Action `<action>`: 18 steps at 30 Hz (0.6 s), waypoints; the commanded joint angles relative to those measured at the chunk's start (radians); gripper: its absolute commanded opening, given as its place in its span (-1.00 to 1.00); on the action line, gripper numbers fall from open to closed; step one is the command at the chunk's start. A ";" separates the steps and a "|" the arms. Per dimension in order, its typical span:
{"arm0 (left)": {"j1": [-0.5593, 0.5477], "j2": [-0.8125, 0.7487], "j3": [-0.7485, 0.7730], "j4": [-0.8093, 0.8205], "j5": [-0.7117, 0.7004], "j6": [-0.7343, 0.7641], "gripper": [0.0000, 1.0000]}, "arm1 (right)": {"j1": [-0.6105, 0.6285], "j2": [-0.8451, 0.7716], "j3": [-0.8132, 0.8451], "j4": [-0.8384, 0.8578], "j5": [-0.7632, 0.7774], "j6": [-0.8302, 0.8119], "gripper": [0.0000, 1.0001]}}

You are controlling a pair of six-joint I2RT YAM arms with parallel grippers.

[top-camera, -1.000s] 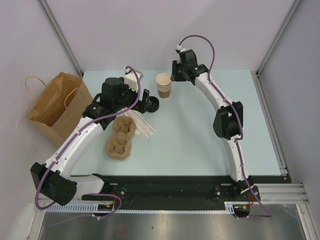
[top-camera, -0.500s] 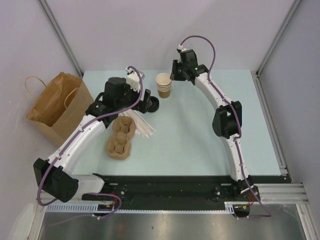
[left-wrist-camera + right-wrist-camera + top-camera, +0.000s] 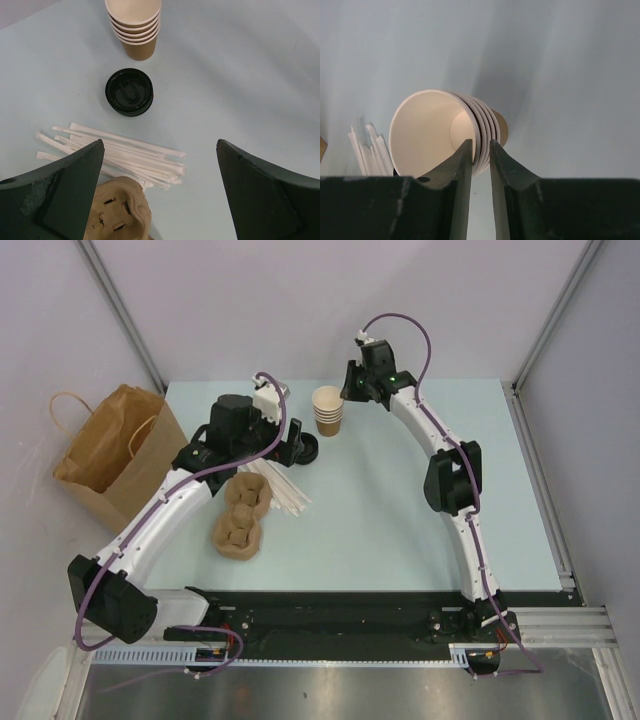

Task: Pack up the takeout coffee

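The takeout coffee, as a capped cup, shows nowhere in these views; only its makings stand on the pale blue surface [image 3: 400, 500]. The stack of lidless tan paper cups [image 3: 327, 410] is at the far middle. The round black plastic lids [image 3: 129, 92] lie just near-left of it, not touching.

The step in hand looks like pulling one cup off the stack. The right tool [image 3: 479, 145] has its fingers nearly together astride the cup rims, one finger inside the top cup. Whether they already pinch, I cannot tell. The left tool [image 3: 160, 145] is spread wide and carries nothing, hanging over the lids and straws.

The next move probably calls for a grip on the top cup's wall alone, then a straight lift, since nested cups may cling together.

Counted:
- Cups: about five in the stack.
- Lids: at least two, piled.
- White paper-wrapped straws [image 3: 120, 150]: roughly ten, too overlapped for an exact count.
- Brown moulded-pulp cup carrier [image 3: 240, 515]: one, with two wells.
- Large brown paper bag with handles [image 3: 110, 450]: one, off the surface's left edge.
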 commanded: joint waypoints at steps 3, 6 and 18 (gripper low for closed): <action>-0.004 0.001 0.025 0.019 -0.006 -0.018 0.99 | -0.003 0.018 0.060 0.031 -0.019 0.020 -0.70; -0.004 0.003 0.026 0.019 -0.003 -0.018 0.99 | -0.003 0.016 0.063 0.032 -0.027 0.030 -0.92; -0.006 0.021 0.051 0.007 0.000 -0.027 0.99 | -0.006 -0.048 0.066 0.029 -0.042 0.064 -1.00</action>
